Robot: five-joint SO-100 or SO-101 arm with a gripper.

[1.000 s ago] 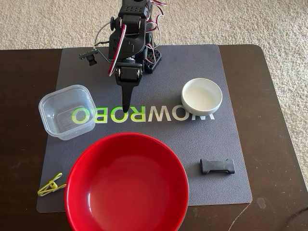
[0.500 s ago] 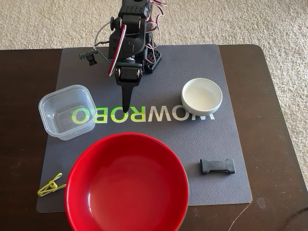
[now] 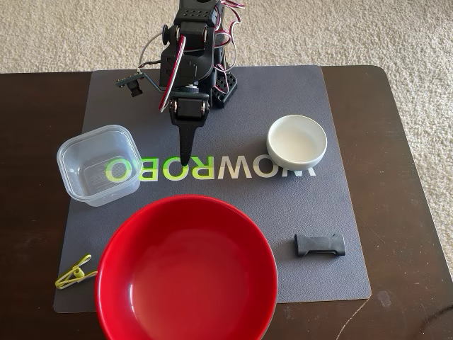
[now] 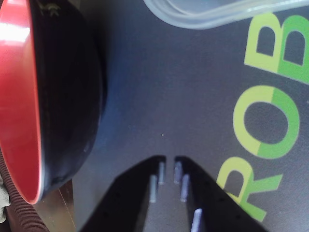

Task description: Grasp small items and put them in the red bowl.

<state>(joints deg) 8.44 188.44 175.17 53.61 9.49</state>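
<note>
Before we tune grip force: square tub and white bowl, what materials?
Square tub: likely thin clear plastic, since the mat lettering shows through its walls. White bowl: smooth, lightly glossy, ceramic or hard plastic; can't tell which.

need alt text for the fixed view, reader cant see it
A robot arm's gripper points down at a grey mat, holding nothing. An empty red bowl sits nearest the camera, with a clear tub and clothespin left, a white bowl and black clip right.

tub (image 3: 97, 164) left | white bowl (image 3: 297, 140) right | red bowl (image 3: 186, 268) front
</note>
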